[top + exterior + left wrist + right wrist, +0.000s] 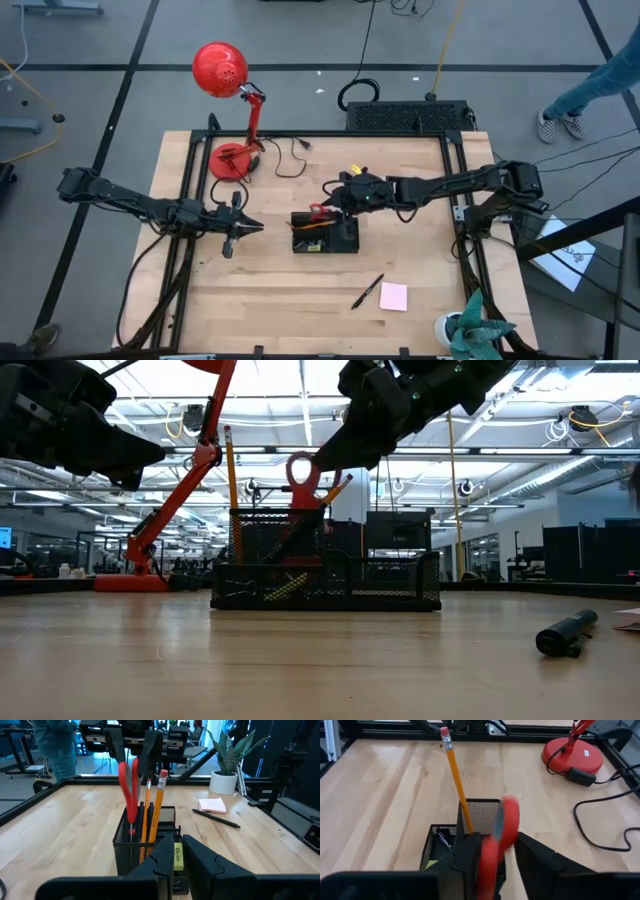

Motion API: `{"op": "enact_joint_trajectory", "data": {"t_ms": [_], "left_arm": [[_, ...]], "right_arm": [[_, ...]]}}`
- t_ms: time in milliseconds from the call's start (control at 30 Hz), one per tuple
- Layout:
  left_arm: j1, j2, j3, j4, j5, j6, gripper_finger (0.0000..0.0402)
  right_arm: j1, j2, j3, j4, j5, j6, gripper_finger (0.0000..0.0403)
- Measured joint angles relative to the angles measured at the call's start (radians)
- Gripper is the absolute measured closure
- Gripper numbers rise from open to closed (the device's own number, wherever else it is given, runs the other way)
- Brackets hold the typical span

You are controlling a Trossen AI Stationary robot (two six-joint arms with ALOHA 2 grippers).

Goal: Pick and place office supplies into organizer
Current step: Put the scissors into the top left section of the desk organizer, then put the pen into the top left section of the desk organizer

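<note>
Right tool seemingly above scissors

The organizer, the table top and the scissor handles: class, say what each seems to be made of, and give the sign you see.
Organizer: black wire mesh, probably metal; the holes in its walls show the pencils through them.
Table top: pale wood, matte; plank seams and grain run across it.
Scissors, handles: smooth red plastic, by the look; even colour with a slight shine.

No words, numbers or signs can be read on anything here. The yellow piece in the organizer has a dark mark, too blurry to read.
</note>
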Motion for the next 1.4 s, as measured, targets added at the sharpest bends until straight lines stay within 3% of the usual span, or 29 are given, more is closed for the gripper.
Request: {"op": "enact_joint_trajectory", "data": {"t_ms": [267, 433, 600, 767, 967, 1200, 1400], "left_arm": [[0.000, 0.000, 0.000, 0.000, 0.000, -0.003, 0.0355], [0.000, 0.000, 0.000, 0.000, 0.000, -0.008, 0.0355], [0.000, 0.000, 0.000, -0.003, 0.000, -0.008, 0.0355], [-0.001, 0.000, 0.000, -0.024, 0.000, -0.016, 0.0355], [-0.001, 0.000, 0.000, -0.026, 0.000, -0.024, 0.0355], [-0.001, 0.000, 0.000, -0.026, 0.000, -0.029, 0.0355], [-0.001, 0.000, 0.000, -0.031, 0.022, -0.031, 0.0355]], "right_arm": [[0.028, 0.000, 0.000, 0.007, 0.005, 0.003, 0.0235], [0.057, -0.024, -0.001, 0.040, 0.100, -0.054, 0.0211], [0.092, -0.116, -0.001, 0.030, 0.227, -0.106, 0.0198], [0.140, -0.268, -0.001, -0.027, 0.261, -0.104, 0.0198], [0.206, -0.454, -0.001, -0.207, 0.264, -0.084, 0.0252], [0.264, -0.568, -0.001, -0.499, 0.264, 0.000, 0.0388], [0.316, -0.601, -0.075, -0.541, 0.260, -0.013, 0.0387]]}}
